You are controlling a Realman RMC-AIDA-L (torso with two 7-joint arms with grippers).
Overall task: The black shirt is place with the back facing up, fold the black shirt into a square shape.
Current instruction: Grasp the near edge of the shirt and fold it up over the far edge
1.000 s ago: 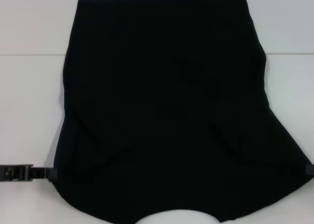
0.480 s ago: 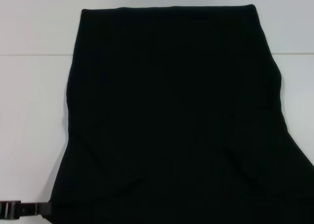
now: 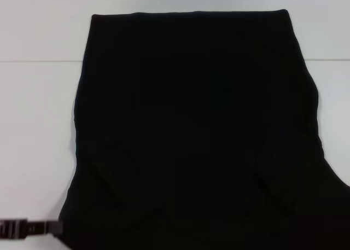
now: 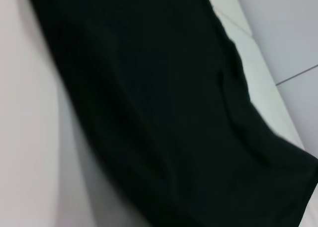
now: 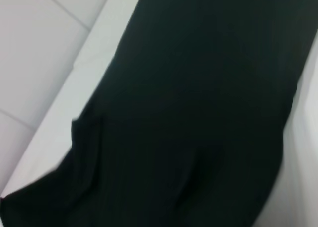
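The left gripper [image 3: 54, 227] was seen only as a dark bar at the near left corner of the black shirt [image 3: 191, 135], touching the cloth at its edge; its fingers were closed on the fabric. The right gripper was not found in any view.

The shirt was spread over the white table [image 3: 33, 124], its far edge lying straight and flat, its near part widening toward the robot and running out of the head view. In the wrist views the cloth [image 4: 149, 113] was seen slanting with long soft ripples, and a loose fold was seen at one side [image 5: 84, 132].

The shirt was judged to be light, limp and thin, with no stiffness of its own: it would sag and crease wherever it was unsupported, and would drag on the table rather than slide cleanly. A matte, plain knit surface was shown, without lettering on the visible side. Hold would best be taken at the near corners or side hems, pinched through both layers, so that the edge could be carried evenly.
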